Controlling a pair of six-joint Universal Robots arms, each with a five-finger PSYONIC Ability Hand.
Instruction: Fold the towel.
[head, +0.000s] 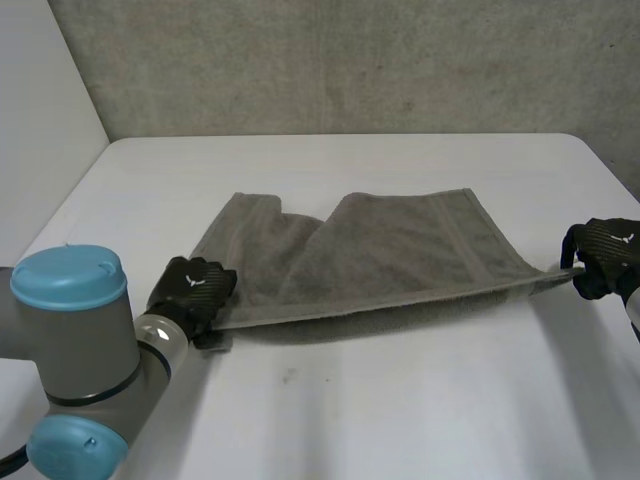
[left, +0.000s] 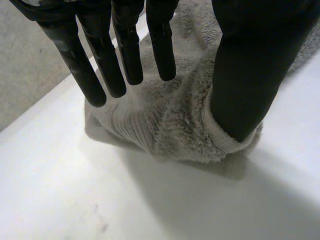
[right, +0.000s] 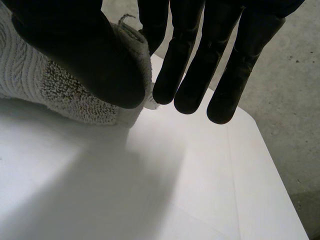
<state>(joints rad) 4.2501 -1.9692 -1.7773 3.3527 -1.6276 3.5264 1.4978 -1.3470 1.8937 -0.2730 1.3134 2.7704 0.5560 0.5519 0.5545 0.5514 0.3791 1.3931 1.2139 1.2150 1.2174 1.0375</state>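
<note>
A grey towel (head: 370, 255) lies spread on the white bench (head: 400, 410), its long axis running side to side in front of the robot. The far part rests flat on the bench. The near long edge is raised and drawn into a taut line between the two hands. A rumpled dip breaks the far edge left of the middle.

The left hand (head: 190, 288) holds the near left corner. In its wrist view the thumb (left: 250, 75) presses the bunched corner of cloth (left: 170, 115) toward the straight fingers (left: 125, 55), which amounts to a pinch. The right hand (head: 605, 255) holds the near right corner. There the thumb (right: 85, 55) clamps the hem (right: 30, 85) against a finger, and the other fingers (right: 220, 65) reach past it.

With one hand at each end of the edge, neither is nearer to the work. The far edge lies straight ahead of both hands, towards the wall (head: 350, 60). The fold therefore looks to depend on both hands carrying the near edge forward together, square to the long axis, and laying it on the far edge. The rumple on the left may leave that side uneven.
</note>
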